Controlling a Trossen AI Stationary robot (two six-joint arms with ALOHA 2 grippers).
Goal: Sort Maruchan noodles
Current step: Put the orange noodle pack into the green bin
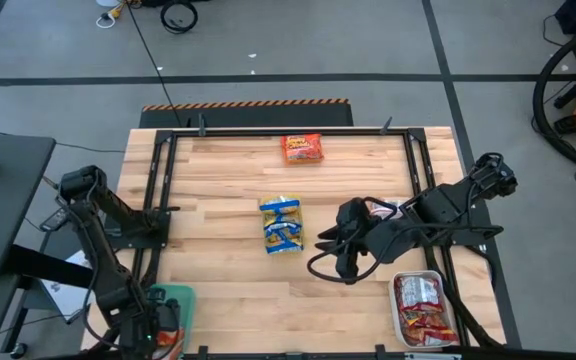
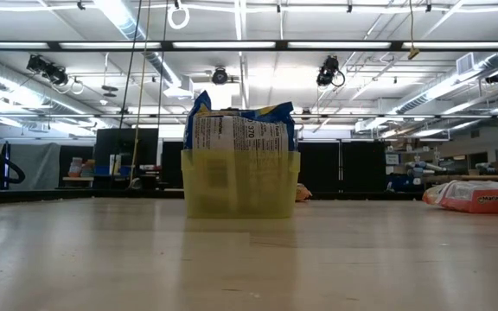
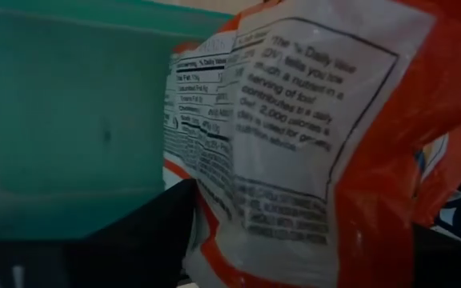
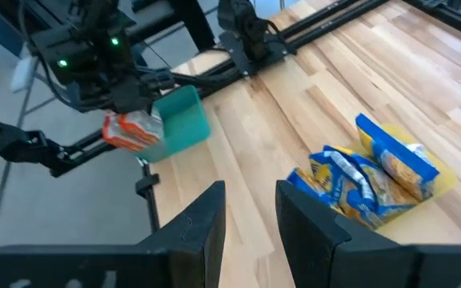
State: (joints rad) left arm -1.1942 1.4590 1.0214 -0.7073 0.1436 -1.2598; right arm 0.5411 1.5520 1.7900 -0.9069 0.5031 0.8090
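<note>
Left hand [image 4: 134,120] over green tray [image 1: 171,300] at table's near-left corner, fingers parting around orange packet [image 3: 326,160]; right hand [image 4: 250,212] half open, empty, waiting mid-table; risk: packet catching tray rim on release and sliding off the table.

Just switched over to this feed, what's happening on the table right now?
The robot is sorting noodle packets by colour. The left gripper is at the green tray on the table's near-left corner with an orange packet between its fingers, apparently letting it go there. The right gripper hovers mid-table, holding nothing. Blue-and-yellow packets fill the yellow tray in the centre, red-and-white ones sit in the white tray at near right, and one orange packet remains loose at the far edge.
</note>
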